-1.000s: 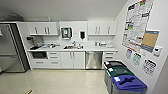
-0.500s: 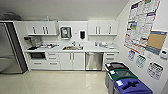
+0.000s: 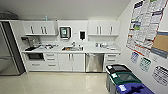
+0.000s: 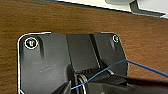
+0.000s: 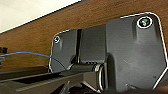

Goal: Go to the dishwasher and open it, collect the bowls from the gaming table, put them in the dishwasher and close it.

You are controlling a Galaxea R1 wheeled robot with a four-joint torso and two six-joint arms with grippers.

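The dishwasher (image 3: 94, 62) is built in under the white counter (image 3: 75, 51), right of the sink. Its stainless-steel front is shut, with a bar handle along the top edge. It stands across the floor from me, slightly right of the middle of the head view. The bowls and the gaming table are out of view. In both wrist views a brown wood-grain surface (image 4: 75, 20) (image 5: 87, 17) lies behind the robot's dark plate.
White cabinets line the wall above and below the counter. A tall fridge (image 3: 7, 50) stands at the left. Black, green and blue bins (image 3: 122, 80) stand along the right wall under posters (image 3: 147, 25). Pale glossy floor (image 3: 57, 82) stretches up to the cabinets.
The whole head picture has shifted slightly, so the camera has moved: the kitchenette now looks a little nearer and lower. Nothing in the room has moved.
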